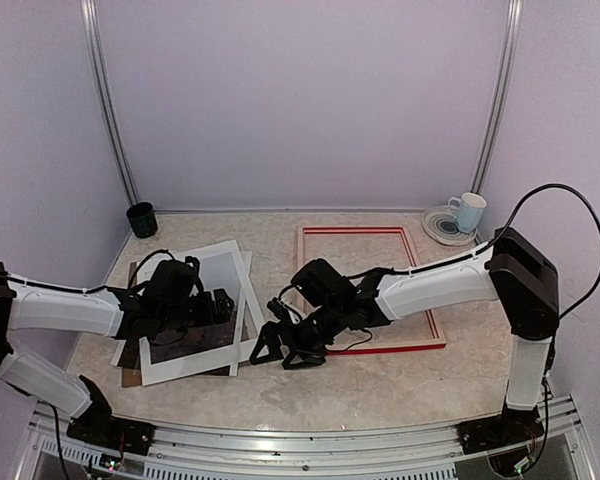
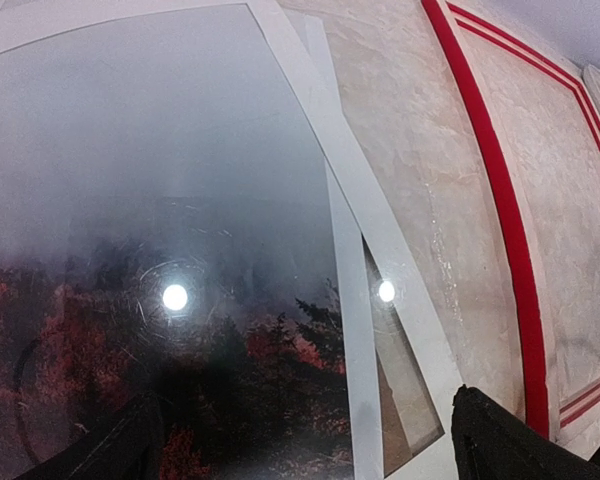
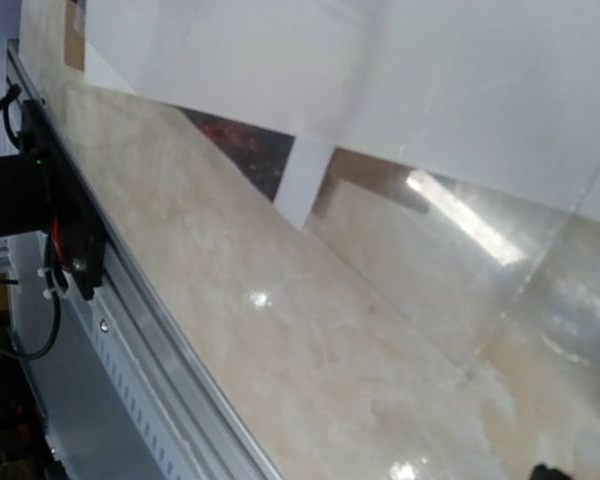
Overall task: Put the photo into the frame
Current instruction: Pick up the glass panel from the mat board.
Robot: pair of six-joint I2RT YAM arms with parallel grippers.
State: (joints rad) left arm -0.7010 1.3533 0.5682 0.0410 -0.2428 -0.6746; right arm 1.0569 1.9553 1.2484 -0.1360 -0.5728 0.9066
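Note:
The photo [image 1: 218,276] lies flat at the left in a stack with white card, grey sky above dark red trees [image 2: 180,300]. My left gripper [image 1: 223,305] hovers low over it. It is open, and its dark fingers [image 2: 515,440] straddle the photo's right edge, holding nothing. The red frame [image 1: 305,262] lies flat to the right, and the table shows through it; its red rim [image 2: 505,230] also crosses the left wrist view. My right gripper [image 1: 283,350] stands open above bare table between the stack and the frame. The right wrist view shows a strip of the photo [image 3: 230,138].
White card borders [image 1: 185,372] and a brown board [image 1: 130,378] lie with the photo. A clear glossy sheet [image 3: 460,260] rests on the table beside the stack. A dark cup [image 1: 141,219] stands back left, and a pale mug [image 1: 468,211] on a plate stands back right. A metal rail [image 3: 130,360] runs along the near table edge.

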